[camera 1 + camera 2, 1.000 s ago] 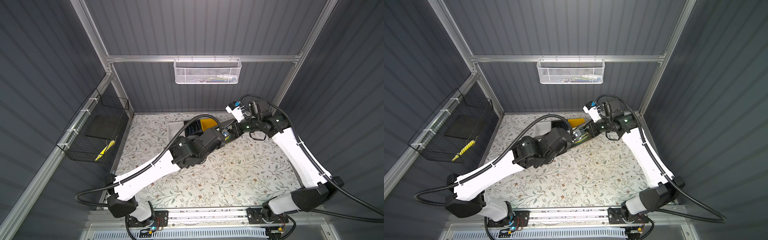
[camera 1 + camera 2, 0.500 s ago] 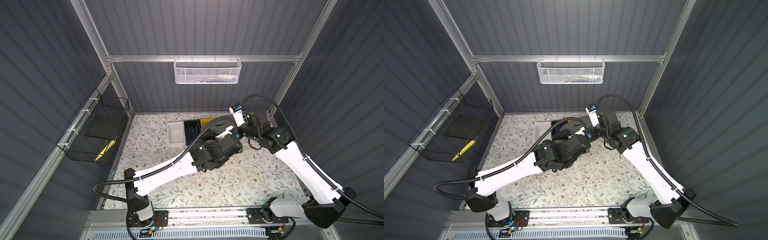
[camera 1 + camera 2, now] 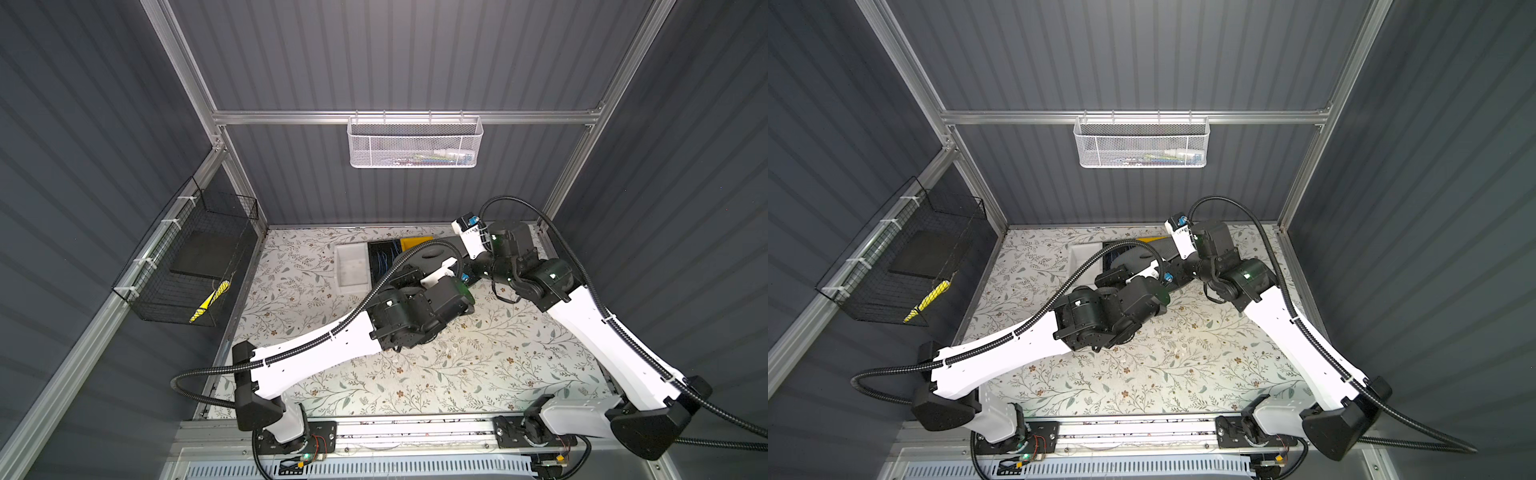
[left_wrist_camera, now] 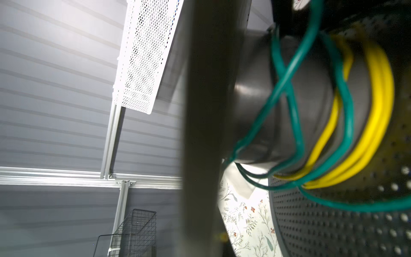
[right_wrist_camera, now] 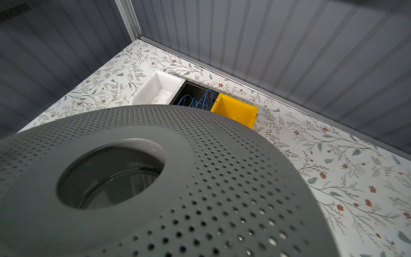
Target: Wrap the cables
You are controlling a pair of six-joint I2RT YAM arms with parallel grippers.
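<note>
The yellow cable (image 4: 375, 115) lies in several turns round the hub of a grey spool (image 4: 255, 100), crossed by a loose green cable (image 4: 289, 73). The spool's perforated flange (image 5: 222, 178) fills the right wrist view. In both top views the spool (image 3: 430, 252) (image 3: 1133, 257) shows as a grey patch between the two wrists at the back middle. Both grippers are hidden there under their own wrists. In the left wrist view one flange stands edge-on and runs down to where my left jaws sit. My right fingers are out of sight behind the flange.
A white bin (image 3: 352, 270), a black bin with blue wires (image 5: 195, 98) and a yellow bin (image 5: 235, 112) stand in a row by the back wall. A white mesh basket (image 3: 413, 143) hangs on the back wall. A black wire basket (image 3: 195, 266) hangs on the left wall.
Both wrists have turned almost in place with the spool between them. The bins at the back are less covered than before.
</note>
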